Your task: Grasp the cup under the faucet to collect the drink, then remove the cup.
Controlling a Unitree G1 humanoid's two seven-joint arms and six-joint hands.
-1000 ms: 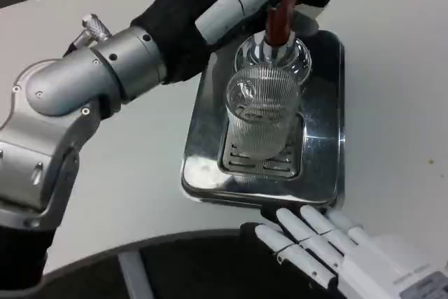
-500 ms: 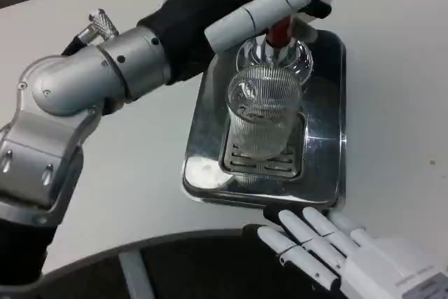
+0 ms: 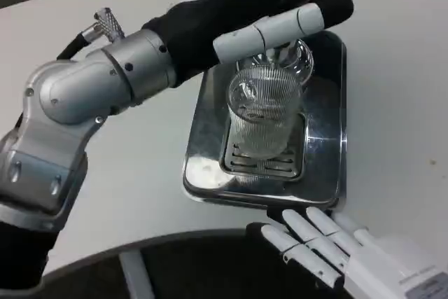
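There is one cup (image 3: 266, 118). It is clear glass with thin ribs running up and down its round side. It stands upright on the slotted grate (image 3: 263, 161) of one shiny metal tray (image 3: 329, 152). The cup sits just below the left hand (image 3: 276, 8) and well ahead of the right hand (image 3: 329, 246). I cannot tell if any drink is in it.

Right behind the cup is one faucet (image 3: 285, 54), with a round shiny base. The left hand reaches across over the faucet and hides its top. The fingers (image 3: 280, 26) of that hand are white and black, stretched out long and a little apart. They seem to hold nothing, but I cannot tell for sure if they touch the faucet underneath. No finger touches the cup.

The right hand hovers at the near edge of the table (image 3: 140, 166), just in front of the tray. Its white fingers (image 3: 297, 243) are straight and spread apart, and it holds nothing.

The tray is a rectangle with soft round corners, and it shines like a mirror. The table is white, smooth and round at its edge. The left forearm (image 3: 105, 85) is silver metal with a black sleeve near the hand.
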